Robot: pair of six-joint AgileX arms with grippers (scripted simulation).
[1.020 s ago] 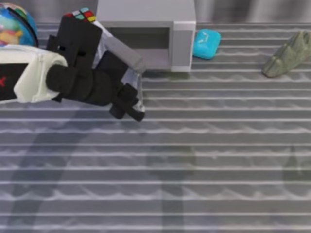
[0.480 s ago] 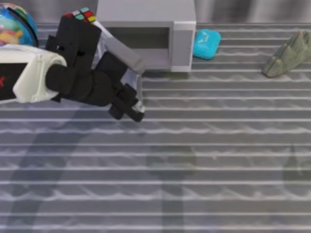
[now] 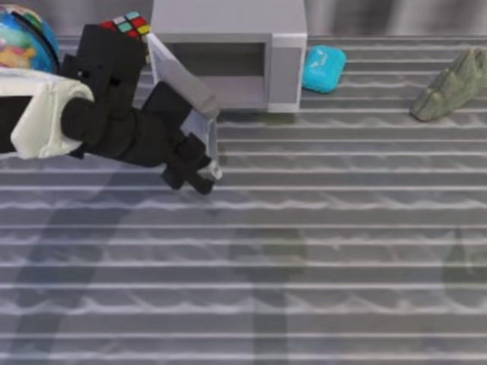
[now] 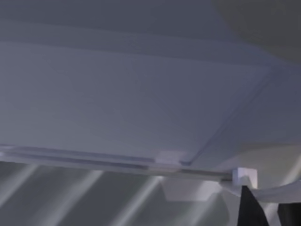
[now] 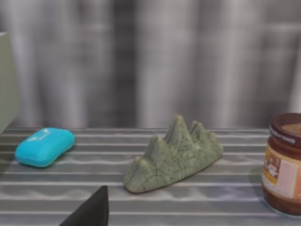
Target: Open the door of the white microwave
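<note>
Gripping the free edge of the door (image 3: 185, 85), your left gripper (image 3: 204, 166) has its fingers closed on the handle strip, so the panel stands swung well out from the white microwave (image 3: 228, 46) at the tabletop's (image 3: 342, 251) rear. Your right gripper is out of the top view; I cannot tell its finger state.

Left arm: enters from the left edge of the top view, upper left of the frame; white forearm segment, then black wrist links slanting down toward the centre. Left gripper (image 3: 204, 169): black, at the arm's tip, left of centre in the upper half, fingers closed on the door (image 3: 186, 85) edge. Right arm: outside the top view; only a dark finger tip shows at the bottom edge of its own wrist view.
</note>
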